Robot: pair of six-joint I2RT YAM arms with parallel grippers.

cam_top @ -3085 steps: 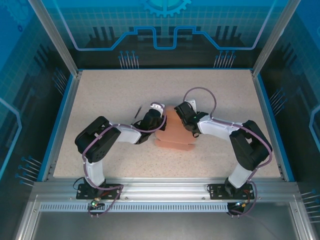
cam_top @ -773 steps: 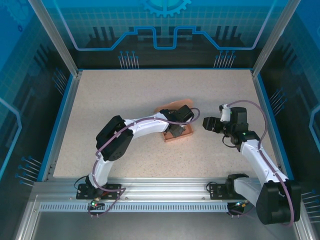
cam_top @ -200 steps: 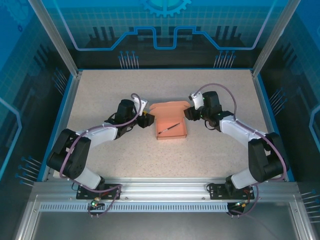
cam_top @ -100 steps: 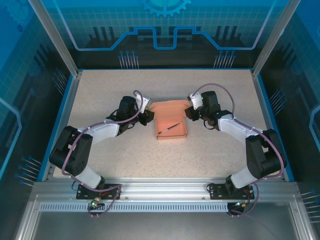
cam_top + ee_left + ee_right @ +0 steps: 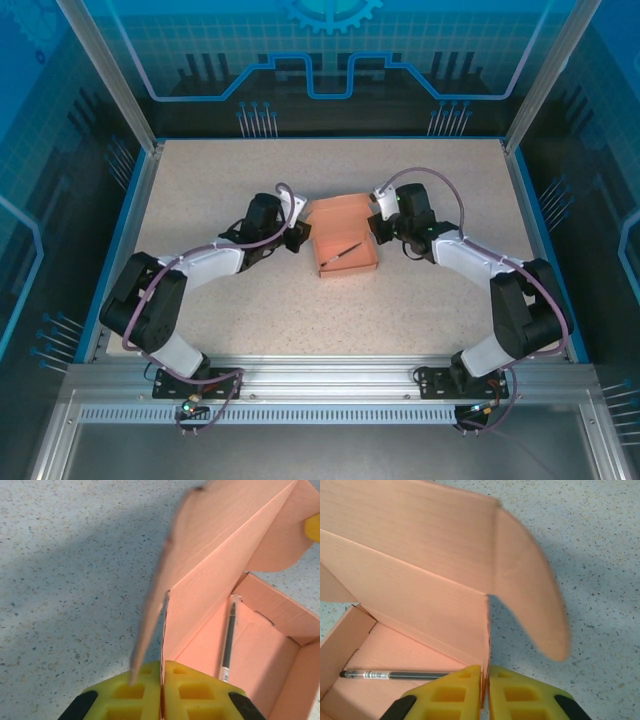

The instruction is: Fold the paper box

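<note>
Salmon-pink paper box (image 5: 345, 240) sits mid-way across the bench (image 5: 250, 300), tray open, pen (image 5: 347, 251) inside, left hand (image 5: 300, 238) and right hand (image 5: 377, 226) each clamped on card at its rear corners; advise lowering the lid evenly, side flaps guided inside the walls.

Overhead, a fixed camera above and behind the arm bases looks down on the whole speckled table (image 5: 330, 310), with blue enclosure walls along the frame edges. The left wrist camera sits close and low, looking past the left gripper (image 5: 162, 674) at bottom centre into the paper box (image 5: 235, 575). The right wrist camera looks in past the right gripper (image 5: 485, 679) from the opposite side. Both close views share the box interior and the dark pen (image 5: 227, 640).
</note>
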